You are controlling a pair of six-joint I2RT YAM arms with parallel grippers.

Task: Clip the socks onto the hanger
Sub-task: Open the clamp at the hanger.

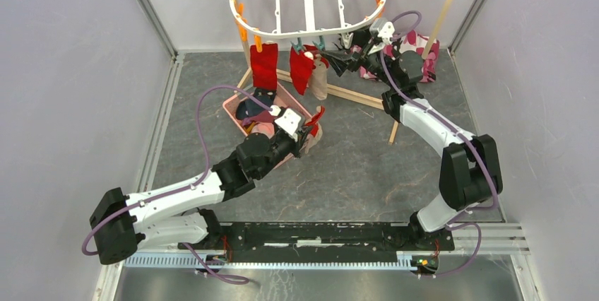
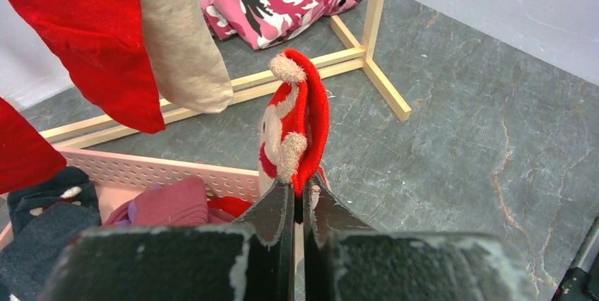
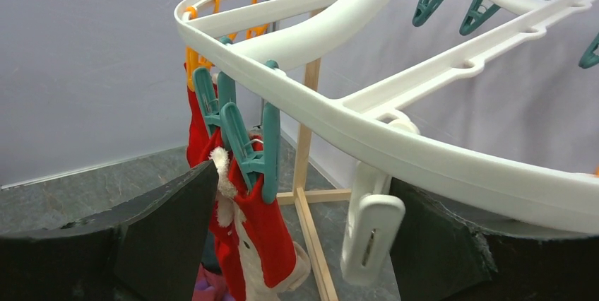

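Meanwhile, the left gripper (image 2: 297, 191) is pinching a red-and-white sock (image 2: 300, 121) tight, holding it upright beside the pink basket (image 2: 162, 170). The right gripper (image 3: 304, 195) is gaping wide around a white peg (image 3: 369, 234) (dangling under the hanger (image 3: 395, 145) rim), near clipped red socks (image 3: 261, 230).

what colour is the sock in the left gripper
Red with fuzzy white trim; the left wrist view shows the sock best, pinched in the left gripper.
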